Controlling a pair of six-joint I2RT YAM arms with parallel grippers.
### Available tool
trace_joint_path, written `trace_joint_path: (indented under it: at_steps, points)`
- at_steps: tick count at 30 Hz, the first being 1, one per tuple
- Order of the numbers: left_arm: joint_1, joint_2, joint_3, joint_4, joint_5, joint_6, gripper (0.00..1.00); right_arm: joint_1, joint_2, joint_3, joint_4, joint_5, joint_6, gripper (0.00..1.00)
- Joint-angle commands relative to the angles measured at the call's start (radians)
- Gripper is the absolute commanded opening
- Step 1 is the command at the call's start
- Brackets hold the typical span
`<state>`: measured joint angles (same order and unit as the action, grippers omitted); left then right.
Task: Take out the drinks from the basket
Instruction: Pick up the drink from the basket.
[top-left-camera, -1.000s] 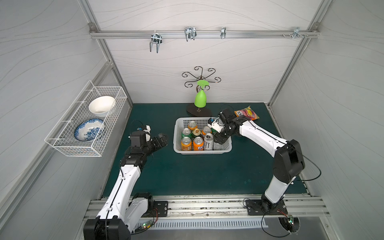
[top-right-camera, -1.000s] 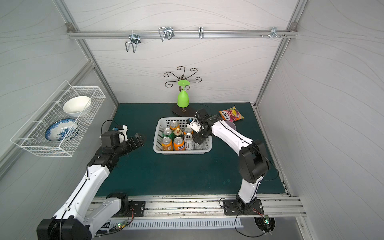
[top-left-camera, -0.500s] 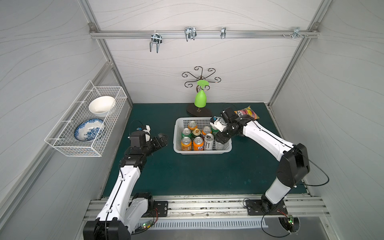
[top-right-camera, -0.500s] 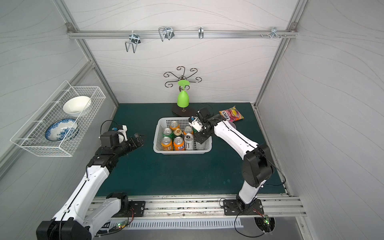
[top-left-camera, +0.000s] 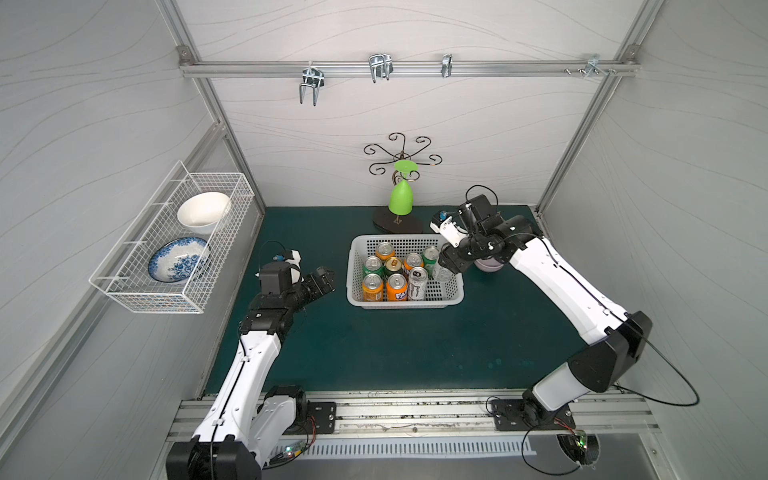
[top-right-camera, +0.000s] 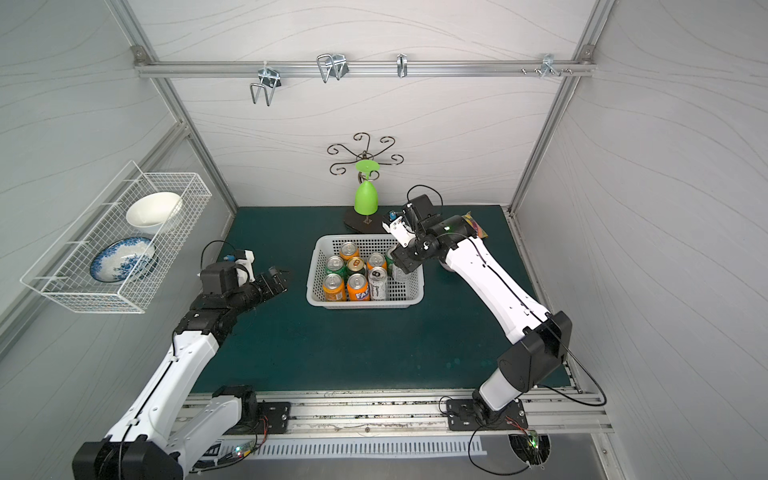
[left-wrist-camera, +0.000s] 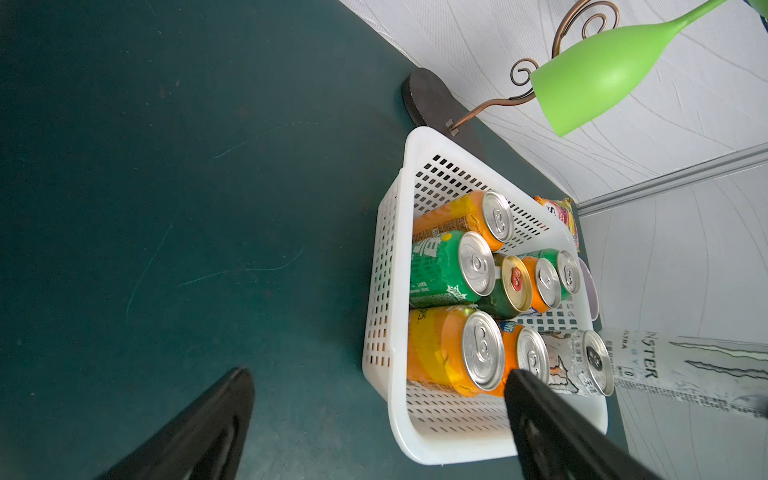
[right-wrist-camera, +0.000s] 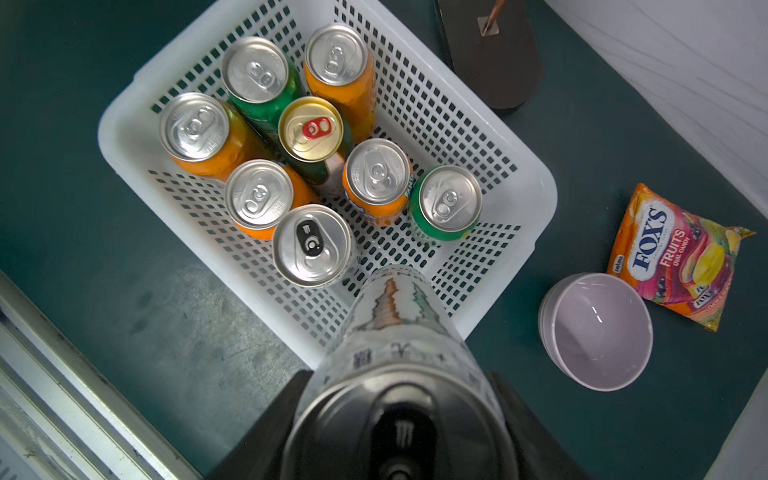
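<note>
The white perforated basket (top-left-camera: 405, 305) (top-right-camera: 361, 305) stands mid-table and holds several upright drinks: orange cans (right-wrist-camera: 195, 129), green cans (right-wrist-camera: 449, 203), a gold-topped one (right-wrist-camera: 310, 129) and a slim silver-white can (right-wrist-camera: 311, 245). My right gripper (top-left-camera: 451, 262) (right-wrist-camera: 399, 395) is shut on a second slim silver-white can (right-wrist-camera: 399, 332) (left-wrist-camera: 685, 365). That can hangs upright, lifted over the basket's right end. My left gripper (top-left-camera: 326, 282) (left-wrist-camera: 378, 376) stands open and empty just left of the basket, low over the mat.
A lilac bowl (right-wrist-camera: 594, 332) and an orange candy packet (right-wrist-camera: 677, 257) lie right of the basket. A green glass hangs on a dark stand (top-left-camera: 401, 199) behind it. A wire rack (top-left-camera: 174, 249) with bowls is on the left wall.
The right arm's elbow has swung out to the right, and its gripper has shifted slightly with the silver-white can still in it. The left arm has not moved.
</note>
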<state>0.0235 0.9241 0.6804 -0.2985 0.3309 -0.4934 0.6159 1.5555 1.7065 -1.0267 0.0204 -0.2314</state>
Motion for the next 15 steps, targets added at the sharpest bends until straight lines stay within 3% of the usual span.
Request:
trace_joint_path:
  at_steps: [1, 15]
  points:
    - [-0.004, -0.006, 0.016, 0.024, 0.013, 0.015, 0.98, 0.012, -0.054, 0.070, -0.042, -0.004, 0.021, 0.42]
    - [-0.004, -0.007, 0.018, 0.026, 0.000, 0.014, 0.98, 0.062, -0.104, 0.135, -0.147, 0.032, 0.030, 0.44]
